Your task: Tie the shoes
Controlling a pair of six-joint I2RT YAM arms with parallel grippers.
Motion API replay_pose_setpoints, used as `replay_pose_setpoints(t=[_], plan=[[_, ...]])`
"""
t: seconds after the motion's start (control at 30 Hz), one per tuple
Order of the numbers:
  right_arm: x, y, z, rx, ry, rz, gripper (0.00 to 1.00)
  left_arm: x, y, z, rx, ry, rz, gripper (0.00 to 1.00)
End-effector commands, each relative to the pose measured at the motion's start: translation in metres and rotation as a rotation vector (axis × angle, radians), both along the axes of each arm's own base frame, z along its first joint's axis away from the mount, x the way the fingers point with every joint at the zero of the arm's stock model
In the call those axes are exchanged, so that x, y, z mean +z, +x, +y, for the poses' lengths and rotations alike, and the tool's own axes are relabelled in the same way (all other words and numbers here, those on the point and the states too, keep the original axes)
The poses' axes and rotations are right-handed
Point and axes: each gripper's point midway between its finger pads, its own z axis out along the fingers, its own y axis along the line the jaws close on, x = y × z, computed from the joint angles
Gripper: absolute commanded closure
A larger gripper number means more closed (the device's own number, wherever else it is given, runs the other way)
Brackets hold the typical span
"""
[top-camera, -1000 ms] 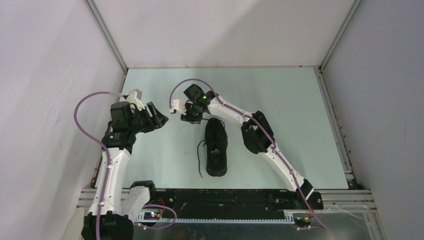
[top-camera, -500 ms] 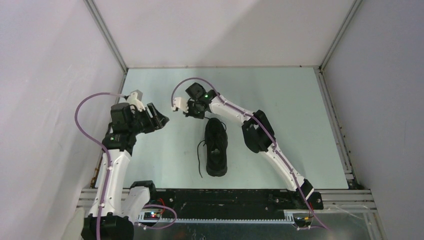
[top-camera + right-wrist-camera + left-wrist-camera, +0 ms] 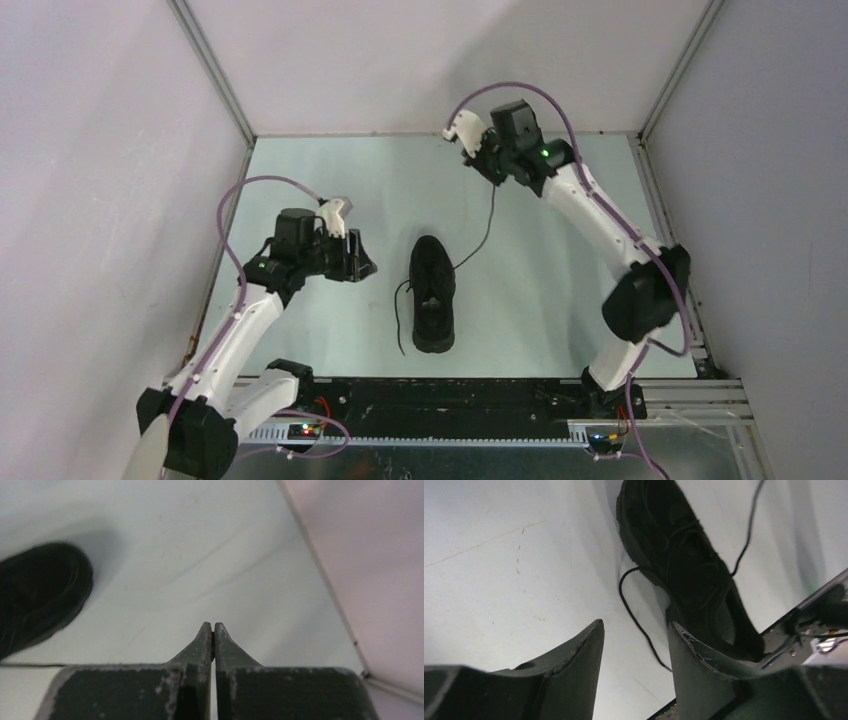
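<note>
As it lies untied, black sneaker (image 3: pixel 432 295), lace (image 3: pixel 490 215) pinched in right claw (image 3: pixel 213 630)

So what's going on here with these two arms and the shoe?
Two robot arms are working on tying a black shoe lying mid-table. The right fingers are shut on one lace, holding it stretched from the shoe toward the far wall. The left fingers are open just left of the shoe, gripping nothing. The other lace lies loose beside the shoe. Nothing looks tied yet.
</note>
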Motion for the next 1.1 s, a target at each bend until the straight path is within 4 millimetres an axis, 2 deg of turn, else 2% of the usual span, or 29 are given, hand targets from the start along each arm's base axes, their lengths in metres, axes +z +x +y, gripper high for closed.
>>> replay_pose_setpoints(t=[0.0,0.03,0.07,0.1,0.13,0.17,0.23,0.3,0.43,0.57,0.67,1.07], plan=[[-0.033,-0.054,-0.027,-0.024,-0.029,0.121,1.0,-0.033,-0.005,0.005,-0.029,0.103,0.073,0.47],[-0.05,-0.066,-0.037,-0.036,-0.043,0.169,1.0,-0.041,-0.006,0.007,-0.011,0.117,0.097,0.48],[-0.048,-0.076,-0.041,-0.032,-0.034,0.173,1.0,-0.046,-0.008,0.006,-0.006,0.125,0.117,0.5],[-0.064,-0.089,-0.047,-0.034,-0.049,0.214,1.0,-0.05,-0.008,0.007,0.008,0.148,0.123,0.5],[-0.062,-0.097,-0.05,-0.027,-0.04,0.22,1.0,-0.056,-0.012,0.001,-0.014,0.158,0.152,0.5],[-0.074,-0.107,-0.054,-0.028,-0.051,0.251,1.0,-0.058,-0.013,-0.003,-0.023,0.169,0.162,0.5],[-0.075,-0.116,-0.058,-0.028,-0.041,0.25,1.0,-0.075,-0.028,-0.023,-0.093,0.207,0.224,0.48],[-0.074,-0.117,-0.061,-0.041,-0.028,0.244,1.0,-0.087,-0.038,-0.034,-0.107,0.21,0.274,0.46],[-0.066,-0.111,-0.066,-0.079,0.011,0.224,1.0,-0.11,-0.041,-0.035,-0.034,0.261,0.307,0.46],[-0.061,-0.111,-0.069,-0.101,0.049,0.233,1.0,-0.13,-0.053,-0.043,-0.067,0.277,0.393,0.56],[-0.058,-0.112,-0.071,-0.125,0.07,0.239,1.0,-0.14,-0.066,-0.054,-0.127,0.27,0.401,0.59],[-0.033,-0.11,-0.079,-0.194,0.164,0.206,1.0,-0.141,-0.074,-0.058,-0.141,0.373,0.376,0.6]])
